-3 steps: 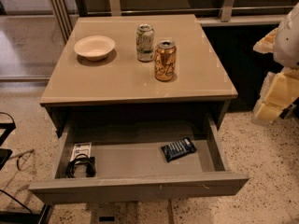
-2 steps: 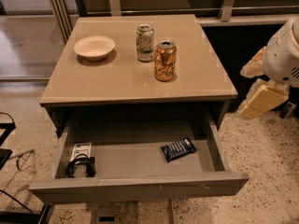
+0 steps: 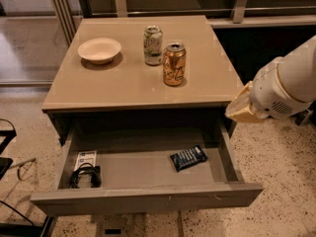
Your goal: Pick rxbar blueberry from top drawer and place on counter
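Note:
The rxbar blueberry [image 3: 188, 157], a dark navy bar with white print, lies flat on the floor of the open top drawer [image 3: 148, 199], right of its middle. The beige counter [image 3: 123, 83] is above it. My gripper [image 3: 242, 107] hangs off the counter's right front corner, above the drawer's right side wall and up and to the right of the bar. It holds nothing that I can see.
On the counter stand a cream bowl [image 3: 99, 50], a green-white can [image 3: 153, 45] and an orange can [image 3: 174, 63]. In the drawer's left end lie a black coiled cable [image 3: 85, 176] and a white card [image 3: 86, 158]. Speckled floor surrounds the table.
My arm and gripper have swung in from the right edge, moving left towards the counter's right front corner. The bar and the other things have not moved.

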